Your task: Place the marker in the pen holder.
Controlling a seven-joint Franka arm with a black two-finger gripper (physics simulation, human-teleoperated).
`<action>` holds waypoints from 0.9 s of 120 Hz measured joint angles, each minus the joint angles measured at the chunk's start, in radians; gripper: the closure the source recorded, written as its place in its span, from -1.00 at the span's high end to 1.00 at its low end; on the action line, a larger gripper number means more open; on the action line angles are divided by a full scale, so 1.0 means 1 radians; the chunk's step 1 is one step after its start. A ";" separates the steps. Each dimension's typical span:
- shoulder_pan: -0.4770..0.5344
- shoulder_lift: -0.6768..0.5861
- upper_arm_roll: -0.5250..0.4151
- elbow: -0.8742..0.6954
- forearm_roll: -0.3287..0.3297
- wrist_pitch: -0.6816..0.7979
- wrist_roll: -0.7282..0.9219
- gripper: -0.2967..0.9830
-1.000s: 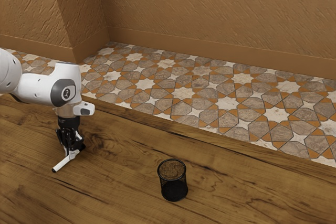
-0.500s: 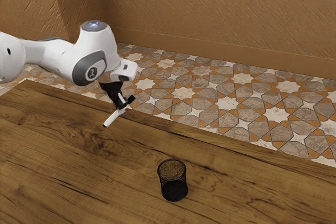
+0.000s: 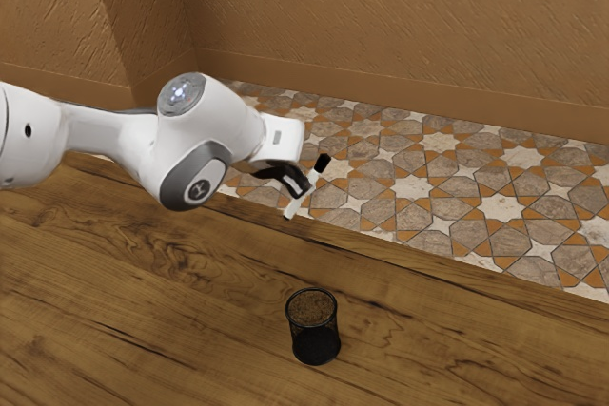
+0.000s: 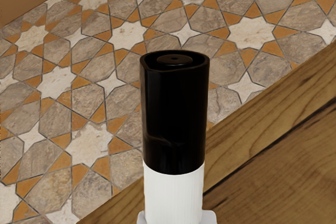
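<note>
- At the exterior view's left, the white, rounded robot arm with grey joint covers [image 3: 109, 130] is reaching in over the desk.
- Beneath it, the brown, dark-grained wooden desk [image 3: 105, 282] is running across toward the exterior view's right.
- Behind the arm, a rough-textured tan wall [image 3: 381, 21] is stretching along the back, with a section jutting forward at the exterior view's left.
- Near the middle, the black two-finger gripper [image 3: 301, 189] is clamping on the marker, gripping it by its white body and holding it in the air.
- The slim white marker with a black cap [image 3: 292, 207] is hanging tilted, its cap pointing up and toward the exterior view's right, its other end slanting down; it is sitting outside the pen holder, well apart from it. In the wrist view, the capped end is pointing away from the gripper, a rounded rim encircling its recessed tip.
- Below the marker in the exterior view, the black, round mesh pen holder [image 3: 314, 341] is standing upright on the desk.
- Beyond the desk's edge, a floor of grey, cream and orange star-patterned tiles [image 3: 457, 187] is spreading toward the exterior view's right.
</note>
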 joint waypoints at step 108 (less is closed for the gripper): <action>-0.001 -0.214 -0.205 -0.309 0.011 0.064 -0.546 -0.69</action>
